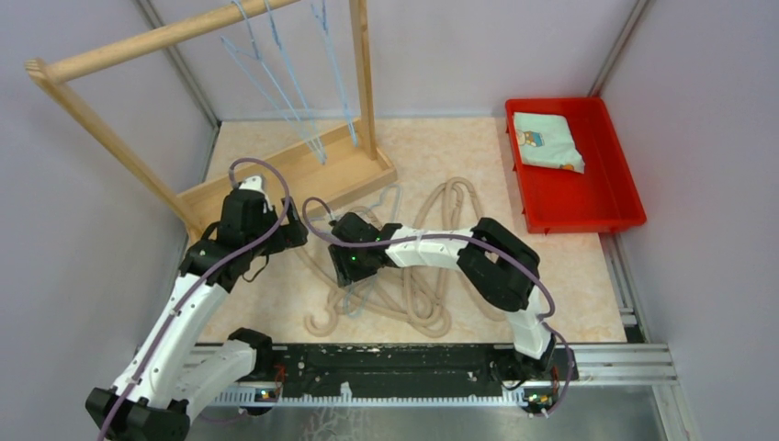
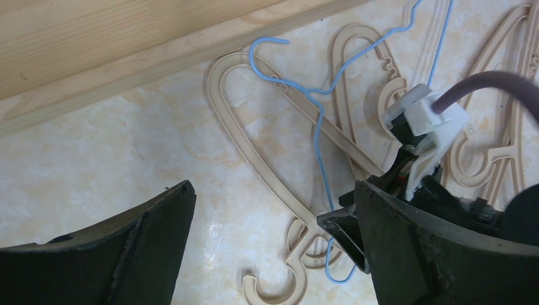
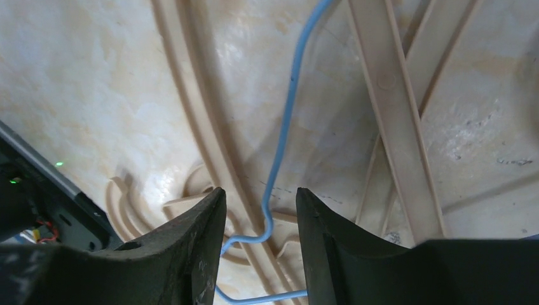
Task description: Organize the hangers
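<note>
The right gripper (image 3: 259, 219) stands low over the pile, its jaws half closed with a blue hanger (image 3: 289, 108) running between them. The wire is not pinched; a gap shows on each side of it. This blue hanger lies on the table (image 1: 579, 266), across the beige hangers (image 3: 388, 95).

The wire is thin, so I judge it may slip out when the jaws meet. A finger may also catch the beige arm just beside it and lift both. The wire rests over a beige arm too (the left wrist view shows this well), so a pull could drag the pile along.

The left gripper (image 2: 273, 187) is wide open and holds nothing. It is just beside the right one, and the two could bump.

Behind stands the rack (image 1: 303, 175) with hung hangers (image 1: 312, 142) on its rail. A red tray (image 1: 625, 197) with a cloth (image 1: 547, 140) is well apart, to the right.
</note>
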